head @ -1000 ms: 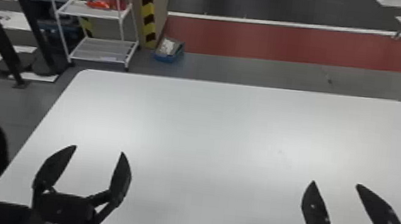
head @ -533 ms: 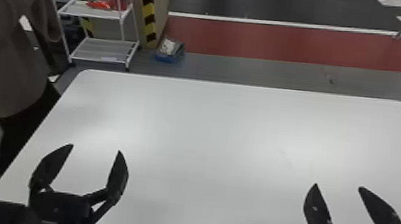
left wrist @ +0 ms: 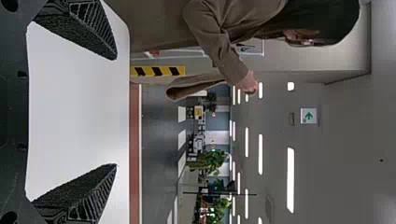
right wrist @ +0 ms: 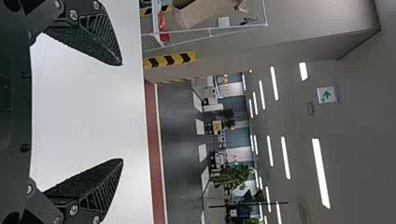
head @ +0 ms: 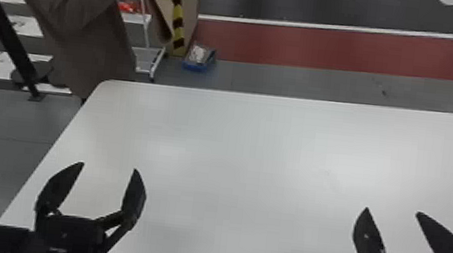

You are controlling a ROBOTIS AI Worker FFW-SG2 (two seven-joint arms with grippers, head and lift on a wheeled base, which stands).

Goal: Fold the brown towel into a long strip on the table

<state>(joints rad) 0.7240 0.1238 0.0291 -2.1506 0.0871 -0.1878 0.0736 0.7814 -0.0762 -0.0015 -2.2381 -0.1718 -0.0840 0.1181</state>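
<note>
"Head view first: where are your two grippers?"

"Your left gripper is over the near left part of the white table. Your right gripper is over the near right part. That view also gives you the blue box on the floor, past the far edge."

"And what do you get from the left wrist view?"

"There you see a hand holding up the brown towel. The towel hangs down from it. You get a green sign up high and plants in the room too."

"Does the right wrist view help you find the towel?"

"Yes, you see part of it there, by the red thing on the rack, and a bit of the hand. The head view tells you more about the place: a person is at the table's far left corner, and the towel hangs past the far edge."

"Are your fingers open?"

"Yes, on both. Each pair is spread wide, and you can see white table in between."

"So how does the towel lie from your fingers?"

"It is out past the tips of both pairs, well apart from them. It is on your left side, more in front of your left gripper. Your right one is farther across from it."
</note>
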